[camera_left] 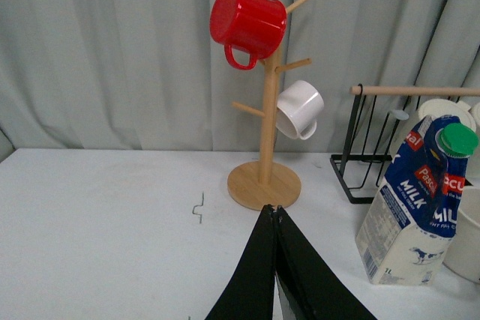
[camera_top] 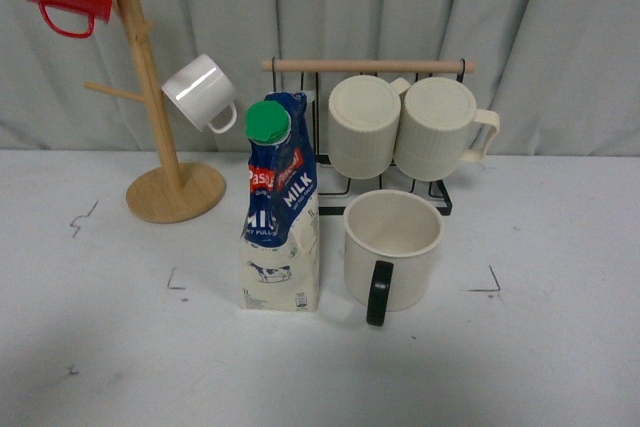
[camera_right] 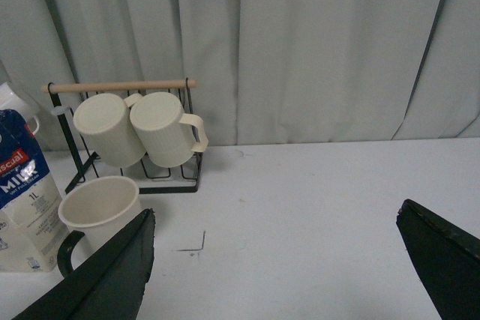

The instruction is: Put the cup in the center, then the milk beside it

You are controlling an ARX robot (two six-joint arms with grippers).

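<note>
Pale curtains back a white table [camera_top: 560, 347] where the wide cream mug with black handle [camera_top: 392, 249] stands centred, the tall blue-and-white milk carton [camera_top: 281, 209] just beside it at nine o'clock. Cardboard probably dents, so grip low on its flat sides. Left gripper [camera_left: 276, 219] is pressed together; right gripper [camera_right: 274, 260] is spread wide.

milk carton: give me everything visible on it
The milk carton is a tall paper-looking pack, blue above and cream below, with white "MILK" lettering, red brand labels, a small cow drawing and a round green cap on its sloped top. The upper part looks creased. It stands upright on the white table, left of the cup with a narrow gap, in front of the wire rack. Neither arm touches it.
</note>
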